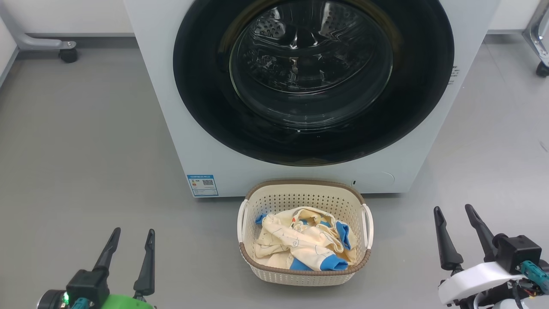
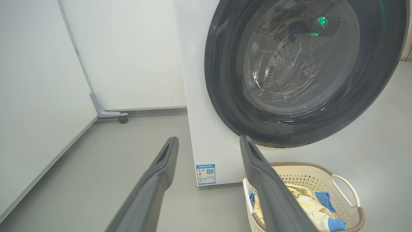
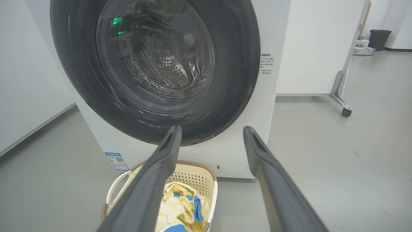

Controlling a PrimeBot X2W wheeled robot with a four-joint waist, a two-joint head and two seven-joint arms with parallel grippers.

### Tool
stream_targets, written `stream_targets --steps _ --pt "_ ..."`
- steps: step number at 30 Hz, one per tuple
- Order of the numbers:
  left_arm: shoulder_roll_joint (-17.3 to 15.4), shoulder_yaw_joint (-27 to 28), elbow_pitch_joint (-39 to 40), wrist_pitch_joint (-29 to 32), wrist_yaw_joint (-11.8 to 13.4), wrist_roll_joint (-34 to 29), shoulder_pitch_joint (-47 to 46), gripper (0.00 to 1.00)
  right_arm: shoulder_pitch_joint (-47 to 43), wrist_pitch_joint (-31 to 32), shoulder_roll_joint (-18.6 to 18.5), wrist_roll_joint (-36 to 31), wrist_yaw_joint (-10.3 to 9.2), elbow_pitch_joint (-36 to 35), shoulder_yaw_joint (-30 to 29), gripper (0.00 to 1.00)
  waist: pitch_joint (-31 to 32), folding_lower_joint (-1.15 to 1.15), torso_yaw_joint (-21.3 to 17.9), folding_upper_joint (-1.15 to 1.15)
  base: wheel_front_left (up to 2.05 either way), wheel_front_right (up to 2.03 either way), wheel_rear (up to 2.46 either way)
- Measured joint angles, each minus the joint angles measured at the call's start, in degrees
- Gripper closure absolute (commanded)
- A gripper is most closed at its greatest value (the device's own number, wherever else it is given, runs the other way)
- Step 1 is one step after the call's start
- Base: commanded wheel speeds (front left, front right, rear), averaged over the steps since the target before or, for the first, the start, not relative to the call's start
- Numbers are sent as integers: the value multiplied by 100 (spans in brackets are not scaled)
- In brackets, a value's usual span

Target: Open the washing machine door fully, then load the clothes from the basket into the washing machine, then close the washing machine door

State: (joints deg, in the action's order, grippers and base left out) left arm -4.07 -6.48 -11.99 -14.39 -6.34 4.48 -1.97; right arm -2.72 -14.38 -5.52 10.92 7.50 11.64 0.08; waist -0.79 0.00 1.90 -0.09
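The white washing machine stands ahead with its round, black-rimmed door slightly ajar, its right edge off the front; the steel drum shows through the glass. On the floor just before it sits the cream basket, holding cream-yellow clothes with blue cuffs. My left gripper hovers open at the lower left, well left of the basket. At the lower right, my right gripper is open too, right of the basket. Seen from the left wrist, door and basket lie ahead of the open left gripper. From the right wrist, door, basket and clothes sit beyond the open right gripper.
Grey floor spreads to both sides of the machine. White wheeled partitions stand behind, with a caster at the far left and another caster at the far right. A dark bin stands far off to the right.
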Motion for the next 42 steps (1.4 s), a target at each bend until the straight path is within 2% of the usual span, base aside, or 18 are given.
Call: stream_targets --steps 42 --pt "105 286 229 -1 -4 56 0 0 -46 0 78 -44 0 32 5 0 -7 0 -13 0 6 6 -11"
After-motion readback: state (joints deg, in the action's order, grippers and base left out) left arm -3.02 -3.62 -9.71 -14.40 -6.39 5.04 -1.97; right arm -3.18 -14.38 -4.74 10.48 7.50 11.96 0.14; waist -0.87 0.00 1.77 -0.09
